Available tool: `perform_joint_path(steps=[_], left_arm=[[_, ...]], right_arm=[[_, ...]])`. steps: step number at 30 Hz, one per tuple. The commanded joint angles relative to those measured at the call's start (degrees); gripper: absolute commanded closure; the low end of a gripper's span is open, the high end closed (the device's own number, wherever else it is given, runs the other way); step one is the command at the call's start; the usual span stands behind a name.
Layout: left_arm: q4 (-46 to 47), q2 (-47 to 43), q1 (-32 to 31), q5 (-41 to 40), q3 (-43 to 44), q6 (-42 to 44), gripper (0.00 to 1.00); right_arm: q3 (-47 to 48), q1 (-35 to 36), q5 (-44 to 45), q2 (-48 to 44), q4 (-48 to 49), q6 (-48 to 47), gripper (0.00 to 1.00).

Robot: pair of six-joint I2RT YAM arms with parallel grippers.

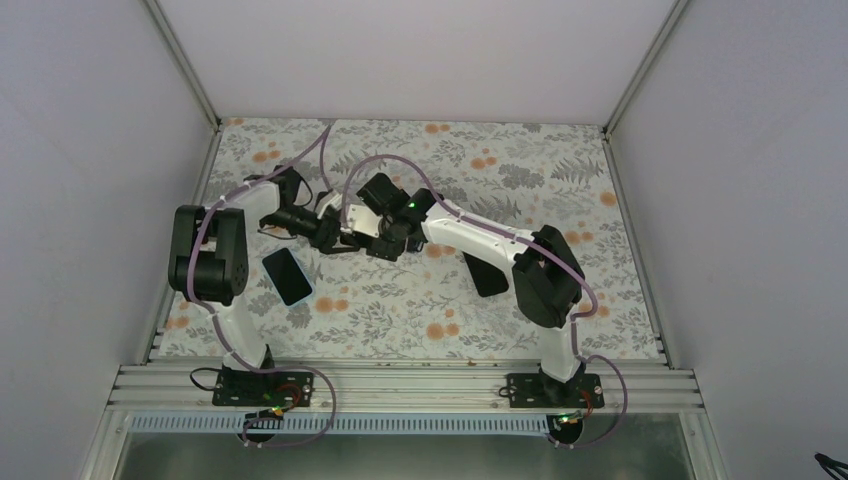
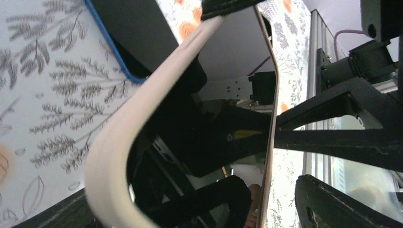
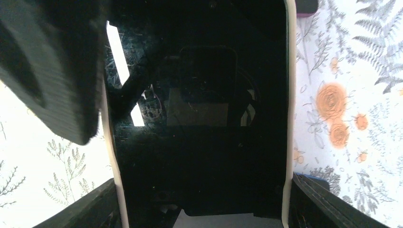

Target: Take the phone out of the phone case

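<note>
Phone [image 3: 199,118] not out yet: your right hand [image 3: 202,209] pinches the cream phone case [image 3: 288,95] mid-air over the tabletop [image 1: 400,320] centre, rim bent near your left hand [image 1: 328,232], whose grip you cannot tell.

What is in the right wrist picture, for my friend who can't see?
A flat black phone inside a cream-coloured phone case fills the picture, its long edges held by the right pincer. White flowery tablecloth shows on both sides, and a blurry black shape hides the top-left corner.
</note>
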Motion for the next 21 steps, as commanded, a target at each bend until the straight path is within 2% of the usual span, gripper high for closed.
perform_joint_path(steps=[1,4,7,11,14,21], left_arm=[[-4.07,1.4,0.04,4.96,4.53,2.9,0.11],[-5.96,1.31,0.12,6.14,5.11,4.4,0.16],[-8.38,1.92,0.2,7.32,6.08,6.63,0.25],[-11.06,2.74,0.38,8.93,6.96,9.22,0.48],[-13.12,3.16,0.47,10.29,7.56,11.13,0.55],[-17.11,4.48,0.47,11.84,10.21,14.34,0.8]], right_arm=[[4.05,0.62,0.51,-1.06,1.05,-0.33,0.38],[4.27,0.68,0.04,-0.91,1.21,-0.48,0.38],[4.59,0.83,-0.02,-0.63,1.09,-0.43,0.38],[4.22,0.82,0.27,-1.07,1.31,-0.31,0.38],[3.53,0.82,0.43,-1.62,1.44,-0.28,0.38],[2.8,1.04,0.05,-2.86,1.41,-0.66,0.34]])
